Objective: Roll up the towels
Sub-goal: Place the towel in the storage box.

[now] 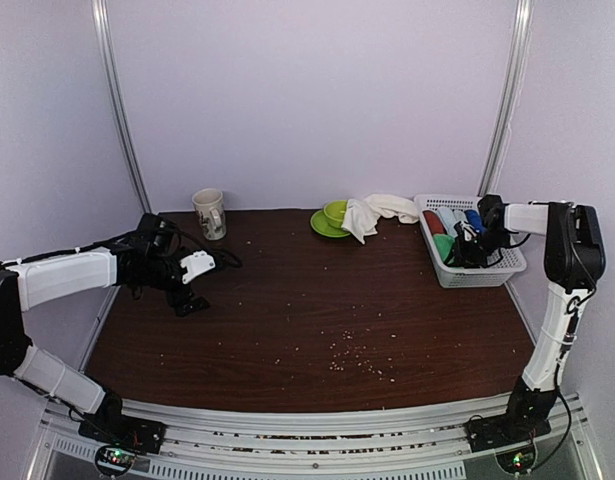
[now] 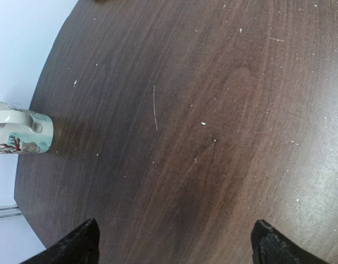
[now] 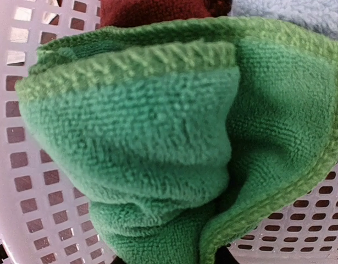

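Green towel (image 3: pixel 158 154): inside the basket (image 1: pixel 484 272), at its left side, bunched in loose folds against the perforated wall and not rolled.
Neighbours: a red roll (image 3: pixel 152 11) and a pale blue roll (image 3: pixel 289 11) lie just behind it in the same basket, with a dark blue roll (image 1: pixel 474 218) further in.
Right fingers (image 1: pixel 467 245): reaching down into the basket and mostly hidden under cloth. They are set narrow, and the folds gather toward them, so they appear to pinch the green towel, probably to lift it out.
Cream towel (image 1: pixel 372 212): outside the basket, just to its left, slumped in a heap against a green dish (image 1: pixel 332 218). It is not rolled.
Left fingers (image 2: pixel 75 245): well to the left of the basket, spread wide and holding nothing, low over bare surface (image 1: pixel 317 300). They are likely waiting to help flatten a towel.
Mug (image 1: pixel 209 213): far left of the basket, at the back.
Progress: neither towel looks rolled, but three rolls are already in the basket, so the task seems to be well along.
Risk: the cloth may snag on the basket or drag the rolls out with it.
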Robot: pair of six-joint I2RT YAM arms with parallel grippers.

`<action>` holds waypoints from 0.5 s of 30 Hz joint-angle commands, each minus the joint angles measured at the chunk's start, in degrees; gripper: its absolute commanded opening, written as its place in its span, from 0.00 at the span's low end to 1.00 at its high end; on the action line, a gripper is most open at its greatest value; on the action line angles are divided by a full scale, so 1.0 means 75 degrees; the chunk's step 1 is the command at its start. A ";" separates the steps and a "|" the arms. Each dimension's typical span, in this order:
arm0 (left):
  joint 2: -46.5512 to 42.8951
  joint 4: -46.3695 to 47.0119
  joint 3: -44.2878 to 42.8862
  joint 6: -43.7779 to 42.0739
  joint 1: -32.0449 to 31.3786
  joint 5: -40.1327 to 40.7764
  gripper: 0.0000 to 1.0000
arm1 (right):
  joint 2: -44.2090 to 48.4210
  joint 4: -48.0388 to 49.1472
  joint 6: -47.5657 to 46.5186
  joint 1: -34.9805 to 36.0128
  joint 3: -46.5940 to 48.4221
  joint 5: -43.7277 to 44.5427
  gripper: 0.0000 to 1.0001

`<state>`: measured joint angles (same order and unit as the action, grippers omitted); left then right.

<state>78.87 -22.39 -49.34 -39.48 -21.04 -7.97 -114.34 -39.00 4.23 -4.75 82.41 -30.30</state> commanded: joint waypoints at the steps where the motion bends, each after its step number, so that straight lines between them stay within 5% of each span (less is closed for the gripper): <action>1: 0.0131 0.0209 0.0047 -0.0053 0.0004 -0.0099 0.98 | -0.0558 -0.0755 -0.0092 -0.0011 -0.0219 0.0489 0.00; 8: 0.0189 0.0199 0.0028 -0.0066 0.0005 -0.0060 0.98 | -0.0641 -0.0993 -0.0133 -0.0011 -0.0213 0.1114 0.00; 15: 0.0172 0.0180 -0.0030 -0.0067 0.0005 -0.0007 0.98 | -0.0148 -0.1013 -0.0194 -0.0011 -0.0228 0.0897 0.43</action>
<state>79.85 -22.39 -49.34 -39.51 -21.04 -7.90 -115.55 -39.16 3.77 -5.06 82.70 -28.21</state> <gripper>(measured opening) 0.978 0.338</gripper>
